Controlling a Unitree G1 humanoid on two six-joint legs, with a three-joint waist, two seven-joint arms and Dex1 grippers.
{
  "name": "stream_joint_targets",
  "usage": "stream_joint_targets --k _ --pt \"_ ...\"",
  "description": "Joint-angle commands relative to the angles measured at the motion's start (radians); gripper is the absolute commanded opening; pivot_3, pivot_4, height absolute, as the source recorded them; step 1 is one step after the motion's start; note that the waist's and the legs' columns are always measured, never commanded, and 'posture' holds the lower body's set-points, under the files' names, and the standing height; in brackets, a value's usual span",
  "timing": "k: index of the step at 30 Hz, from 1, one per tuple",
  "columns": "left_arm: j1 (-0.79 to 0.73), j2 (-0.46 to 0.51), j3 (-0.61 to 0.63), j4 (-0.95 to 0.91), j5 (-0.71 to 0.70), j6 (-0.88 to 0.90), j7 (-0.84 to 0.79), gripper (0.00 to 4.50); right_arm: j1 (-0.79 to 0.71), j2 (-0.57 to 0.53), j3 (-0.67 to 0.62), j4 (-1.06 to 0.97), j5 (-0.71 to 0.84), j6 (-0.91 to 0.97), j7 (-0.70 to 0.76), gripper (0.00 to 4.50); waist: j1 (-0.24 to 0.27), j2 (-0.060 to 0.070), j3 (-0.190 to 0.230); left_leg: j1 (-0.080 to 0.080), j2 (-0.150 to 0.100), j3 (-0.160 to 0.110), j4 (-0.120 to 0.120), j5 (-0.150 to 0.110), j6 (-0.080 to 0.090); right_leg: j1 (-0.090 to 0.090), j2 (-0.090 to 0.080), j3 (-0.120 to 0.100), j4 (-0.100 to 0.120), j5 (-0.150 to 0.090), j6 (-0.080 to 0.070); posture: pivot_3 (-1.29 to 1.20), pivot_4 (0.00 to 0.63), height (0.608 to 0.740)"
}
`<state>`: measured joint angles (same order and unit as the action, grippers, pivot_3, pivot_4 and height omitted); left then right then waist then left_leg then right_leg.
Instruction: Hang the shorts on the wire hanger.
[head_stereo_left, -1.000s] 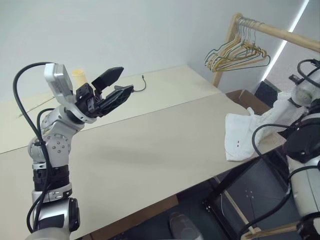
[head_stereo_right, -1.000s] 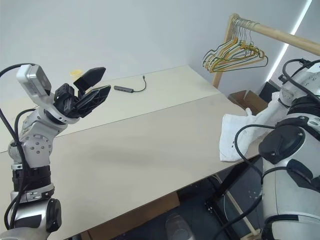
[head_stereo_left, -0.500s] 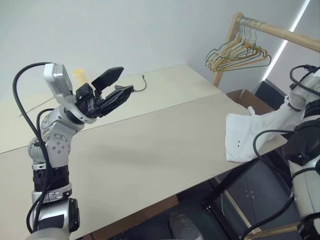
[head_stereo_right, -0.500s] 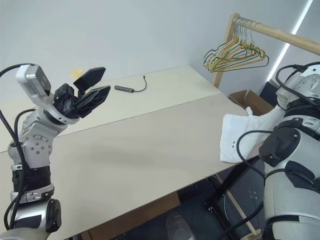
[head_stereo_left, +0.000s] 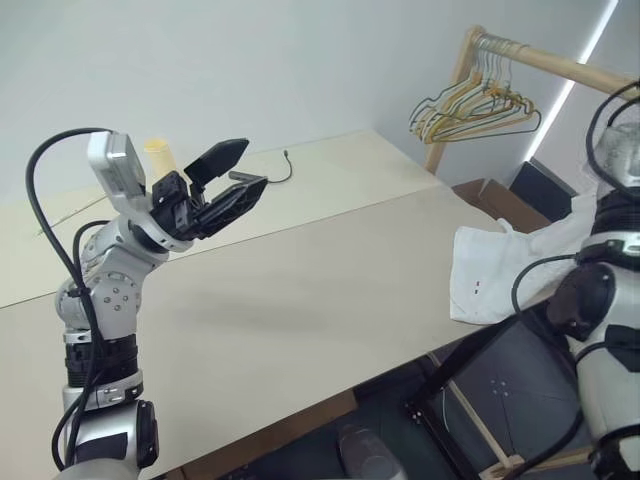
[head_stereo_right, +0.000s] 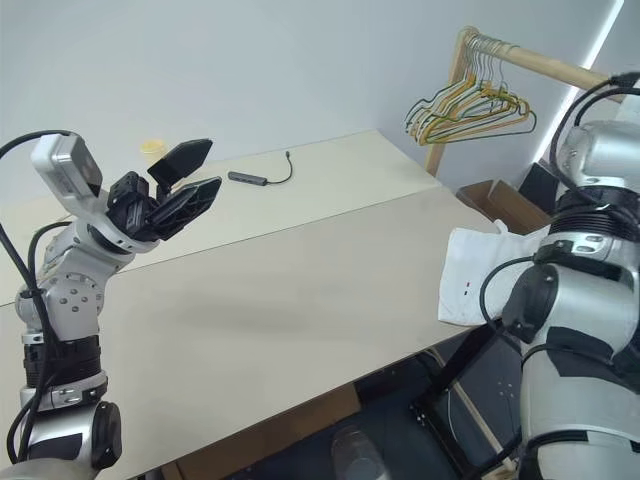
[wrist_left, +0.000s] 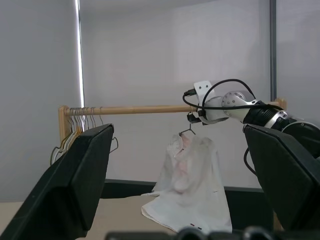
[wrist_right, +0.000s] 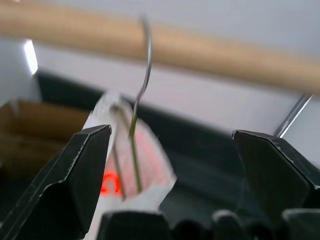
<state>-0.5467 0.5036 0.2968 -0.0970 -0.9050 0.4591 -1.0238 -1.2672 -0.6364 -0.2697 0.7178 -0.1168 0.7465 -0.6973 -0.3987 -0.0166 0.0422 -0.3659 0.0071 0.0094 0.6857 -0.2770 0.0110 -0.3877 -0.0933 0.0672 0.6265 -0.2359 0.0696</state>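
- Right gripper (wrist_right: 170, 150): jaws spread wide, nothing between them; the wire hanger (wrist_right: 142, 75) hangs just ahead of it, free of its fingers.
- Shorts (wrist_left: 187, 185) are draped on that hanger by the wooden rail (wrist_left: 150, 109), their lower part trailing onto the table (head_stereo_left: 300, 290) edge.
- Risk, as I judge it: the hook may not be seated on the rail, and the trailing cloth could drag the hanger off.
- A careless pull-back of the right arm could snag the wire or cloth.
- Left gripper (head_stereo_left: 232, 172) is open and empty over the table, well apart, unable to catch a fall.
- Other hangers (head_stereo_left: 470, 105) bunch at the rail's far end, well clear of the shorts.
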Motion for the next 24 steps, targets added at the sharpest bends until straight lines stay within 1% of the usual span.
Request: stream_joint_targets --k 1,5,8,11,13,15,16,17,21,24 --pt "-0.013 0.006 0.009 -0.012 -0.004 -0.016 -0.005 4.5 0.018 0.011 0.111 -0.143 -0.074 -0.115 0.065 4.48 -0.002 0.0 0.0 0.001 0.0 0.0 0.0 0.0 0.0 0.0 0.0 0.0 0.0 0.0 0.0 -0.3 0.0 0.74" --pt "-0.008 0.01 0.015 -0.014 -0.006 -0.016 -0.011 4.5 0.061 0.037 0.185 -0.216 -0.108 -0.181 0.159 4.48 -0.001 0.0 0.0 0.002 0.0 0.0 0.0 0.0 0.0 0.0 0.0 0.001 0.0 0.001 0.001 -0.29 0.0 0.74" --pt "0.007 0.018 0.026 -0.023 -0.005 -0.016 -0.007 4.5 0.103 0.07 0.239 -0.272 -0.104 -0.2 0.276 4.48 -0.001 0.0 0.0 0.002 0.0 0.0 0.0 0.0 0.0 0.0 0.0 0.001 0.0 0.001 0.001 -0.28 0.0 0.74" --pt "0.033 0.037 0.033 -0.032 0.003 -0.015 -0.008 4.5 0.151 0.092 0.307 -0.328 -0.102 -0.208 0.43 4.48 -0.001 0.0 0.0 0.003 0.0 0.0 0.0 0.0 0.0 0.0 0.0 0.001 0.001 0.001 0.001 -0.27 0.0 0.74" --pt "0.072 0.067 0.045 -0.043 0.02 -0.015 -0.002 4.5 0.202 0.127 0.338 -0.398 -0.062 -0.211 0.554 4.48 0.0 0.0 0.0 0.003 0.001 0.0 0.0 0.0 0.0 0.0 0.0 0.001 0.001 0.001 0.001 -0.25 0.0 0.74" --pt "0.116 0.098 0.058 -0.059 0.039 -0.017 0.012 4.5 0.254 0.171 0.316 -0.487 0.027 -0.218 0.673 4.48 0.001 0.0 0.0 0.003 0.002 0.0 0.0 0.0 0.0 0.0 0.001 0.001 0.001 0.001 0.001 -0.24 0.0 0.74" --pt "0.137 0.11 0.065 -0.068 0.046 -0.02 0.018 4.5 0.277 0.178 0.321 -0.523 0.035 -0.224 0.706 4.48 0.004 0.0 0.0 0.003 0.004 -0.001 0.0 0.0 0.0 0.0 0.002 0.001 0.002 0.001 0.001 -0.22 0.0 0.74" --pt "0.158 0.121 0.074 -0.079 0.05 -0.021 0.024 4.5 0.3 0.182 0.334 -0.555 0.033 -0.226 0.737 4.48 0.011 0.0 0.0 0.003 0.005 -0.001 0.0 0.0 0.0 -0.001 0.002 0.001 0.002 0.001 0.001 -0.21 0.0 0.74" --pt "0.301 0.159 0.138 -0.139 0.078 -0.015 0.076 4.5 0.398 0.166 0.412 -0.652 0.052 -0.233 0.933 4.48 0.046 0.0 0.0 0.003 0.005 -0.001 0.0 0.0 0.0 -0.001 0.002 0.001 0.002 0.001 0.001 -0.17 0.0 0.74" --pt "0.408 0.177 0.163 -0.168 0.109 -0.017 0.098 4.5 0.466 0.121 0.499 -0.699 0.033 -0.238 1.081 4.48 0.086 0.0 0.0 0.002 0.005 -0.002 0.0 0.0 0.0 -0.002 0.002 0.001 0.002 0.001 0.001 -0.13 0.0 0.74"
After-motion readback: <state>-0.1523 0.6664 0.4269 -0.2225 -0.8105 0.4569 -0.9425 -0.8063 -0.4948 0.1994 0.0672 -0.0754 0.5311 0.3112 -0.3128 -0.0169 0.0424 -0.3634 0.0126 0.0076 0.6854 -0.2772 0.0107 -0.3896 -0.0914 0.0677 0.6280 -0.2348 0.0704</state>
